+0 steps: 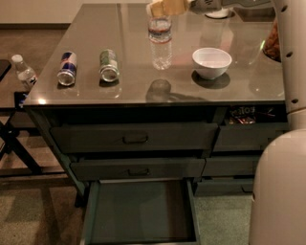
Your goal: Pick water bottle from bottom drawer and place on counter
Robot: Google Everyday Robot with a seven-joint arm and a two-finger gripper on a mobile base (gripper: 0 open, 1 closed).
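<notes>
Glossy and grey, the counter point(119, 28) fills the upper view above its dark cabinet, whose bottom drawer point(141, 210) stands pulled out, its floor bare. Near the counter's far middle the water bottle point(159, 45) hangs upright, left of a white bowl point(211, 62) and right of two cans point(109, 65). The gripper point(167, 7) sits at the bottle's top, covering the cap; it is holding the bottle.

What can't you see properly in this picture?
In the camera view:
the gripper, above the water bottle: cut off by the upper edge.
the bottle's cap: hidden by the gripper.
the bottom drawer: front cut off by the lower edge.
the brown bag: partly hidden by the robot's arm.
</notes>
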